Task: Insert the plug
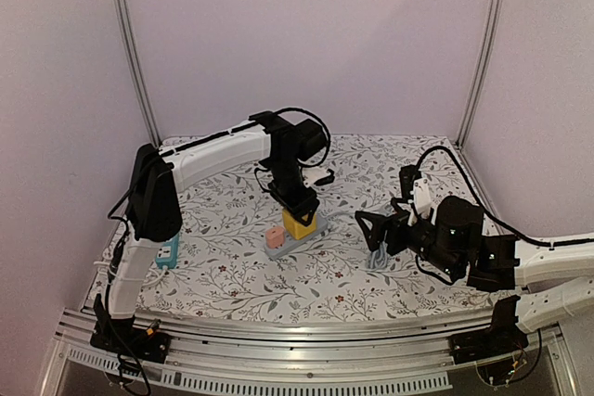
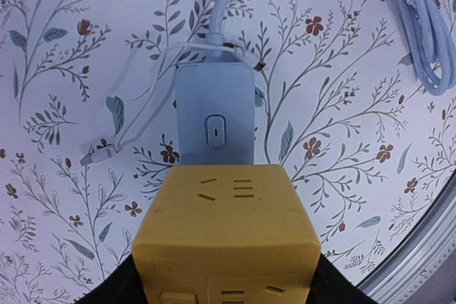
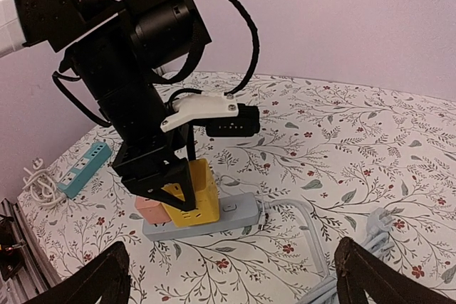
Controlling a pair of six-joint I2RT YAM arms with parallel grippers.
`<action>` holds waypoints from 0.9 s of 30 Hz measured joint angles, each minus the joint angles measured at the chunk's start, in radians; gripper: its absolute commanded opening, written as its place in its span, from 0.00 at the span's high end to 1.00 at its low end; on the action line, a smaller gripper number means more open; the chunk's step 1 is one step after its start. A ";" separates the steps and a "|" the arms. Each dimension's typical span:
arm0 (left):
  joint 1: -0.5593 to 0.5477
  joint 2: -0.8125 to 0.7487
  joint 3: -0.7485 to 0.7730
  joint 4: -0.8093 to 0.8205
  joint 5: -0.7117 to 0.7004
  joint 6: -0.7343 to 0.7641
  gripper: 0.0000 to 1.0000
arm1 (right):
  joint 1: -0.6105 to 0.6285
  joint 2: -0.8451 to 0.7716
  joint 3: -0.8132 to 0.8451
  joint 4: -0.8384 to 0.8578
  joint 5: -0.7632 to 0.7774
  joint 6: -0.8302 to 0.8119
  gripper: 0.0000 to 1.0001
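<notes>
Clamped from above on the yellow cube-shaped plastic plug adapter (image 1: 298,223), on two opposite side faces: the left end effector (image 1: 297,210). Stands upright on the long grey plastic power strip (image 1: 299,240) near the middle of the counter (image 1: 232,271), covering all but the strip's switch end in the left wrist view.

Likely light, stiff and hard-shelled. Smooth-sided, so apt to slip or twist under a weak pinch. Best taken low on flat opposite faces, clear of the socket slots, and pressed straight down, with the prongs as the probable weak point. Probably calls for a firm push against the strip's contacts. Worth minding the strip too: light enough, by the look, to slide on the floral cloth.

Just left of the adapter on the same strip, a small pink plug (image 1: 275,236); touching or merely beside, cannot tell. Well apart to the right, the right end effector (image 1: 376,229), spread wide and holding nothing, above a coiled pale grey cable (image 1: 379,257). At the left edge, a teal power strip (image 1: 167,250).

Cannot tell whether the prongs are fully home: underside of the adapter and the socket beneath hidden in every view. Left fingers (image 2: 114,291) cut to dark slivers at the bottom corners of the wrist view. Free sockets on the grey strip not countable from here.
</notes>
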 measured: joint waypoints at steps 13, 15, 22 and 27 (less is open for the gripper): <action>0.002 0.012 0.020 0.000 -0.008 0.000 1.00 | 0.000 0.005 0.000 0.001 -0.015 0.000 0.01; 0.002 0.017 0.026 0.002 -0.013 0.000 1.00 | 0.000 0.010 0.003 0.000 -0.017 0.000 0.01; 0.003 0.035 0.024 0.008 -0.013 0.000 1.00 | 0.000 0.021 0.011 0.008 -0.024 0.000 0.01; 0.003 0.032 0.017 0.014 -0.013 0.000 1.00 | 0.000 0.042 0.012 0.008 -0.028 0.000 0.01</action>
